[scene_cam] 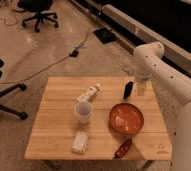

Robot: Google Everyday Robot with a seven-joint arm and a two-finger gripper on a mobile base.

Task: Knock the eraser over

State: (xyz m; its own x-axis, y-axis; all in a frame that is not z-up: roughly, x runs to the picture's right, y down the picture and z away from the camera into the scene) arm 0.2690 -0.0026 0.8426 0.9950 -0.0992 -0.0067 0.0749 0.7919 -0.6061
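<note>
The eraser (128, 90) stands on its end near the far right part of the wooden table (54, 130), behind the orange bowl (126, 118), and it seems to lean a little. The gripper (141, 89) hangs from the white arm (159, 67) just beside the eraser, on its right side; if they touch, I cannot tell, and how wide the gripper is spread I also cannot tell. A clear cup (83, 112) stands near the middle, a white flat block (80, 142) lies in front of it, and a reddish-brown item (123, 148) lies at the near edge.
</note>
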